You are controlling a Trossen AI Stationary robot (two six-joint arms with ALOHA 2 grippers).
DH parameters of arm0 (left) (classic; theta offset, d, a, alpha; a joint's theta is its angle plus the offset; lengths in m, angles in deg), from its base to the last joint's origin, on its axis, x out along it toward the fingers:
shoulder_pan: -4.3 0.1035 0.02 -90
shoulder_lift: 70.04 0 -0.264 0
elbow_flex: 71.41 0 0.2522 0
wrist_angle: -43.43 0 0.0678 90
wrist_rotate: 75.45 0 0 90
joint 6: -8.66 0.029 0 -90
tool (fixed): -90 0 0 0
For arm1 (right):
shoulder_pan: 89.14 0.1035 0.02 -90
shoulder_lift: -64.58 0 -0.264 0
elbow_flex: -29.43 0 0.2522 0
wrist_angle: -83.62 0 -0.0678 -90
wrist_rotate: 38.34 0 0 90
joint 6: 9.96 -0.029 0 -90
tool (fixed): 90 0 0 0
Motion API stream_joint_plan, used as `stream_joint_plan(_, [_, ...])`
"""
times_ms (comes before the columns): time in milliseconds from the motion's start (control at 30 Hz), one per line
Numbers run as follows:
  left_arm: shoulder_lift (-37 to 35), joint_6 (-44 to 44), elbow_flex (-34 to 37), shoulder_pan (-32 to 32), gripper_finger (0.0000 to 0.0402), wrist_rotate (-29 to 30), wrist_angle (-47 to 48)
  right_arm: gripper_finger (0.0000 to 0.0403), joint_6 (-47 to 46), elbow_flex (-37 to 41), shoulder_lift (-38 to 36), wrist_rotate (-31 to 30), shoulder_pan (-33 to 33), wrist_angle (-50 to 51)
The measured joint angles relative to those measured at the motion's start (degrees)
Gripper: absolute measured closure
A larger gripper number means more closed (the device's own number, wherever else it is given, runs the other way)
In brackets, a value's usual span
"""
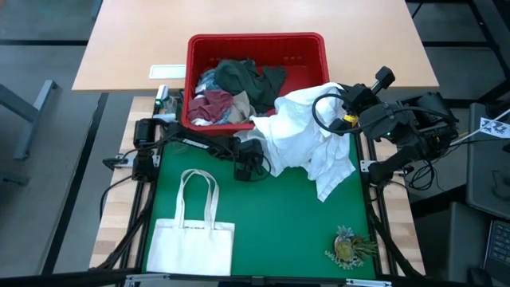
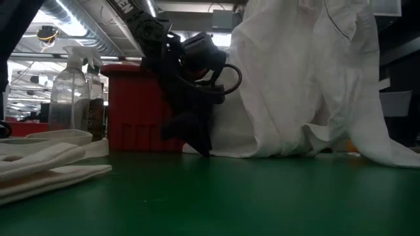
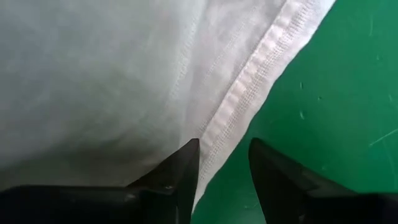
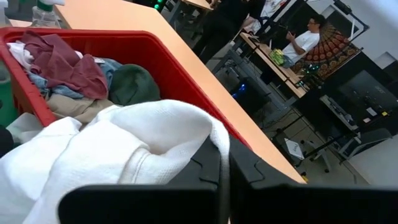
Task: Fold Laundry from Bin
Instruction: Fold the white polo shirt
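My right gripper (image 4: 224, 177) was clamped on the limp white garment (image 1: 307, 131), my left gripper (image 3: 224, 168) spread astride its stitched hem (image 3: 249, 81), likely the firmest hold.

Green table mat (image 1: 271, 215) under tote bag (image 1: 191, 239), white garment (image 1: 307, 143) (partly draped), red bin (image 1: 255, 48).

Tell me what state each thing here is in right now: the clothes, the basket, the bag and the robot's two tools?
White garment: lifted, hanging from the right tool, lower edge on the green mat.
Red bin: upright, still holding dark green, maroon and blue clothes.
Tote bag: lying flat, untouched.
Right tool: shut on the white garment.
Left tool: open, at the garment's hem.
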Motion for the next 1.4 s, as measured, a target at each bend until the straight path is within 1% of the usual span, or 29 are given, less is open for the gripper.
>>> stream_joint_plan(100, [0.04, -0.67, 0.02, 0.19, 0.0294, -1.65, 0.21, 0.0400, 0.00, 0.00, 0.00, 0.00, 0.00, 0.00])
stream_joint_plan(233, [0.07, -3.24, 0.02, 0.75, 0.0332, -6.18, 0.84, 0.0400, 0.00, 0.00, 0.00, 0.00, 0.00, 0.00])
stream_joint_plan(333, [0.11, -4.02, 0.02, 0.71, 0.0364, -6.71, 1.60, 0.0400, 0.00, 0.00, 0.00, 0.00, 0.01, 0.00])
stream_joint_plan(433, [0.12, -6.77, 0.02, 0.66, 0.0393, -7.03, 1.93, 0.0400, 0.00, 0.00, 0.00, 0.02, 0.00, -0.01])
stream_joint_plan(567, [-0.65, -10.07, 0.00, 0.11, 0.0397, -6.78, 2.08, 0.0400, 0.01, 0.00, 0.00, 0.01, 0.01, 0.00])
stream_joint_plan(700, [-3.72, -11.85, 0.00, -1.10, 0.0400, -6.34, 5.00, 0.0400, 0.07, 0.00, 0.00, 0.00, 0.00, 0.00])
stream_joint_plan(800, [-8.84, -12.80, -1.70, -2.23, 0.0401, -6.34, 8.82, 0.0400, 0.34, 0.00, 0.00, 0.00, 0.00, 0.00])
stream_joint_plan(900, [-15.07, -15.13, -3.23, -3.66, 0.0401, -5.17, 15.80, 0.0400, 1.65, -0.35, 0.00, -0.24, 0.02, 0.04])
stream_joint_plan(1000, [-22.24, -18.36, -4.35, -5.55, 0.0401, -3.51, 22.01, 0.0400, 1.73, -1.29, -0.02, -2.17, 0.10, -0.10])
stream_joint_plan(1133, [-33.44, -25.17, -6.54, -8.43, 0.0401, 0.97, 26.73, 0.0400, 2.10, -1.33, -0.45, -7.02, 0.09, -0.53])
stream_joint_plan(1233, [-40.48, -29.91, -7.78, -10.88, 0.0401, 4.67, 27.64, 0.0400, 2.94, -1.33, -0.91, -8.82, 0.08, -1.30])
stream_joint_plan(1300, [-44.82, -31.85, -9.05, -12.70, 0.0401, 7.24, 27.37, 0.0400, 3.25, -1.33, -1.15, -8.43, 0.08, -2.96])
stream_joint_plan(1400, [-49.83, -33.30, -10.87, -16.17, 0.0401, 11.91, 27.41, 0.0400, 5.68, -1.33, -1.64, -5.69, 0.60, -6.07])
